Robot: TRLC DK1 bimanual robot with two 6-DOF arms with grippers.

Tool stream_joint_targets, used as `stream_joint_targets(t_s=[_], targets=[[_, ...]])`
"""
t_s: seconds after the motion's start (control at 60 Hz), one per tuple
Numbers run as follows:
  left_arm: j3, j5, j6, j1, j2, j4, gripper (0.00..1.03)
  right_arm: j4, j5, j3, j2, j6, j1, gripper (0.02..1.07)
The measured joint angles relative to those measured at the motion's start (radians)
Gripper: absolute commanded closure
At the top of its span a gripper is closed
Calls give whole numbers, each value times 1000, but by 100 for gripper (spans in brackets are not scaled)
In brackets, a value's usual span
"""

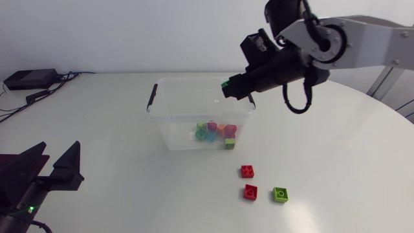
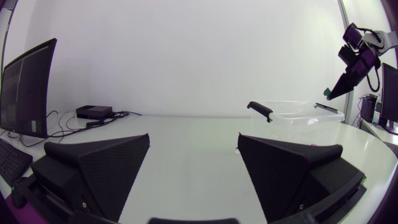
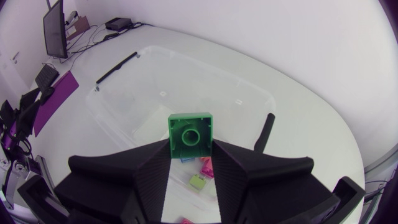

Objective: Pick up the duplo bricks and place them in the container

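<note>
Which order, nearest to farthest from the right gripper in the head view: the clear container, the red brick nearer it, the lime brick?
1. Clear container: just below the right gripper holding a green brick.
2. Red brick nearer it: on the table before the container.
3. Lime brick: farthest out on the table.

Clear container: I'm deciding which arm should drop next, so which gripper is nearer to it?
Right. The right gripper, shut on a green brick, hangs above the container at its far right corner; the left gripper sits open far off to its left.
</note>
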State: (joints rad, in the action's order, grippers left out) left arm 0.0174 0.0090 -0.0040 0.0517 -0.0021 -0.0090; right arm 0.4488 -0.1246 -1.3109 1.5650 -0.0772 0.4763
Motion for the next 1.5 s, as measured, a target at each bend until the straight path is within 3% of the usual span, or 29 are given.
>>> stream_joint_targets(t_s=[0.083, 0.133, 0.3, 0.383, 0.533, 0.633, 0.8, 0.9, 1.183, 1.317, 1.383, 1.467, 1.5], targets=[[0, 0, 0, 0, 0, 0, 4, -13, 22, -4, 41, 3, 19, 18], [0, 0, 0, 0, 0, 0, 4, -11, 37, -4, 49, 3, 31, 10], [0, 0, 0, 0, 0, 0, 4, 16, 40, 7, -46, -16, 34, 9], [0, 0, 0, 0, 0, 0, 4, 74, -10, 48, -186, -84, 2, 7], [0, 0, 0, 0, 0, 0, 4, 337, -32, 177, -338, -309, -47, 7], [0, 0, 0, 0, 0, 0, 4, 393, -47, 311, -359, -422, -47, 7], [0, 0, 0, 0, 0, 0, 4, 378, -74, 472, -357, -505, -38, 7], [0, 0, 0, 0, 0, 0, 4, 292, -56, 537, -277, -515, 14, 7], [0, 0, 0, 0, 0, 0, 4, 161, 37, 546, -47, -515, 122, 8], [0, 0, 0, 0, 0, 0, 4, 122, 50, 545, 23, -515, 138, 17], [0, 0, 0, 0, 0, 0, 4, 114, 51, 544, 45, -515, 140, 31], [0, 0, 0, 0, 0, 0, 4, 105, 50, 544, 53, -515, 140, 60], [0, 0, 0, 0, 0, 0, 4, 98, 50, 544, 54, -515, 140, 79]])
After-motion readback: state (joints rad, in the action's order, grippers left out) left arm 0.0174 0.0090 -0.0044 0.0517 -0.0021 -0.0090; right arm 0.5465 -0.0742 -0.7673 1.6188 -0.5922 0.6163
